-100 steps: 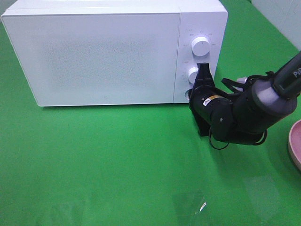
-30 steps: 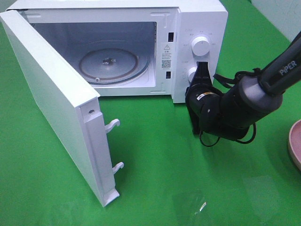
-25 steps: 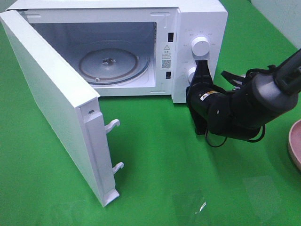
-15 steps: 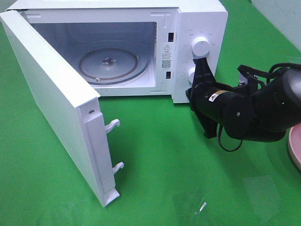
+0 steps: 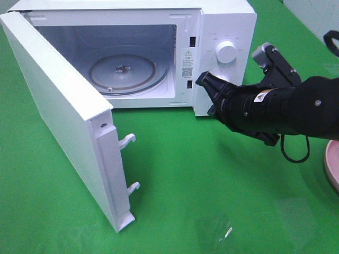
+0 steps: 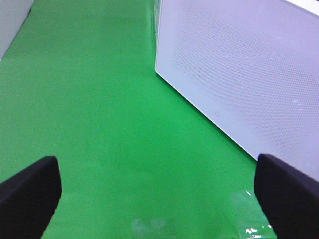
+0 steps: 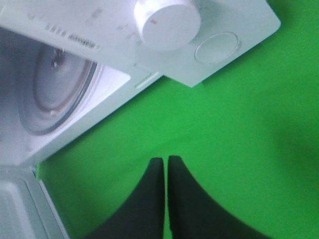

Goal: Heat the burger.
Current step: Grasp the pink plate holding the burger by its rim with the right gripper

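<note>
Right gripper [image 5: 203, 80] first: its two black jaws are clenched tight together with nothing between them, clear in the wrist view [image 7: 166, 162], and it hangs just in front of the control panel. The left gripper [image 6: 155, 164] is spread wide and empty, high over the green table [image 5: 175, 185], looking at the outside of the door. Now the big piece: the white microwave [image 5: 225, 18] sits along the table's far edge, towards the far left corner. Its door [image 5: 53, 106] is swung right out towards the near left corner, and the cavity is open and bare. The glass turntable [image 5: 124, 71] inside has nothing on it. At the right edge of the table, a sliver of pink plate [image 5: 332, 164] peeks in. Smaller again, the upper knob [image 5: 226, 52] on the panel is untouched. And the burger? Nowhere in any view; it may be off past that right edge, but I can't tell. So, by my reading, opening is done and fetching comes next: that right gripper needs to release its jaws, find the burger, take it gently, and carry it clear of the door onto the turntable.
</note>
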Available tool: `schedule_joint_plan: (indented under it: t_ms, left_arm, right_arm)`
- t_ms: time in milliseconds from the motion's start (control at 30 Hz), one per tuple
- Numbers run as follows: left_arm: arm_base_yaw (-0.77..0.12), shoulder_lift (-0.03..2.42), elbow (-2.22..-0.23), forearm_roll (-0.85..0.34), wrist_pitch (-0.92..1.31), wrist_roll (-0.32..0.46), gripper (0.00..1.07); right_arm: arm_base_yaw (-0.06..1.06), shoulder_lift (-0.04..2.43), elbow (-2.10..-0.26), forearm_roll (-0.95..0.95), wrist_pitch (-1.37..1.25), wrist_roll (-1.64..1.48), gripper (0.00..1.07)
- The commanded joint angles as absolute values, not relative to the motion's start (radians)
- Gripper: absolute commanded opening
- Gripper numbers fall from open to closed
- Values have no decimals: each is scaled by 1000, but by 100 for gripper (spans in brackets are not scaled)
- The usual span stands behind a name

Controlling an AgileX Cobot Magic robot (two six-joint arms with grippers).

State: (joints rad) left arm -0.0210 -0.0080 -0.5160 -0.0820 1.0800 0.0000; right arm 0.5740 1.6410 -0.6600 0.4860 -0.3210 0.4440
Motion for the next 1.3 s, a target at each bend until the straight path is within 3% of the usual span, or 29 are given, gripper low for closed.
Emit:
schedule_joint_plan:
  t_ms: [33, 333, 600, 700, 1033, 1067, 1100, 1133, 1167, 1200, 1233, 1267, 1300]
  left_arm:
    - [-28, -21, -515, -87, 1065, 0, 100]
    - [-28, -21, -515, -87, 1065, 0, 100]
    - [-28, -21, -515, -87, 1065, 0, 100]
    - [-28, -21, -515, -87, 1065, 0, 100]
    - [-28, -21, -515, -87, 1065, 0, 100]
    - [-28, -21, -515, -87, 1065, 0, 100]
    - [-28, -21, -515, -87, 1065, 0, 100]
    - [-28, -21, -515, -87, 1065, 0, 100]
    - [-28, -21, -515, -87, 1065, 0, 100]
    - [-28, -21, -515, -87, 1065, 0, 100]
    - [-28, -21, -515, -87, 1065, 0, 100]
    - [-28, -21, -515, -87, 1065, 0, 100]
    - [-28, -21, -515, -87, 1065, 0, 100]
  right_arm:
    - [570, 1565, -660, 473, -170, 199, 4]
    - [570, 1480, -661, 424, 36, 43, 5]
    - [558, 1403, -731, 164, 393, 50, 8]
    - [551, 1397, -741, 146, 421, 50, 8]
    - [413, 1346, -787, 46, 620, 45, 16]
    - [388, 1344, -790, 20, 647, 45, 24]
    - [388, 1344, -790, 20, 647, 45, 24]
    - [363, 1343, -790, 0, 675, 43, 38]
    - [363, 1343, -790, 0, 675, 43, 38]
    - [340, 1343, -790, -21, 692, 28, 56]
    - [340, 1343, -790, -21, 692, 28, 56]
    - [318, 1343, -790, -35, 708, 10, 80]
    - [308, 1343, -790, -36, 711, 0, 86]
